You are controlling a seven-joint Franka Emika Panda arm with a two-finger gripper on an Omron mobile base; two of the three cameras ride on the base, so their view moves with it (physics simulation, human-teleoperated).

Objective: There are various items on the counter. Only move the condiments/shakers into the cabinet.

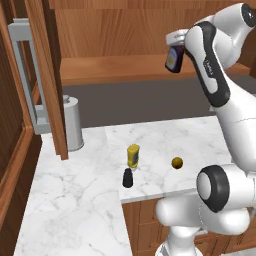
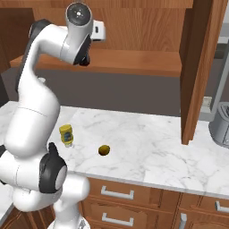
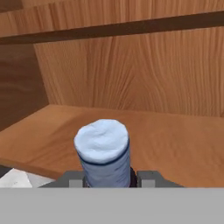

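The two-finger gripper (image 1: 176, 54) is clenched on the dark bottle with a blue cap and pale label (image 1: 174, 59). In the hand view the bottle (image 3: 105, 151) sits between the two dark finger tips, its cap end towards the camera. The bottle hangs tilted in the air above the front edge of the wide plank shelf (image 1: 125, 67) of the brown wooden wall cabinet (image 3: 131, 74), not touching the wood.

The white arm rises from the base, folds sharply at its upper joint and reaches forward to the shelf.

On the white marble-patterned counter (image 1: 70, 200) the yellow squeeze bottle (image 1: 133, 155) stands upright near the inner corner, with the short black shaker (image 1: 128, 178) just beside it, nearer the front edge. The small round yellow-brown ball (image 1: 177, 162) lies apart from them. A tall grey steel canister (image 1: 73, 123) stands at the back edge by the open cabinet door (image 1: 47, 75).
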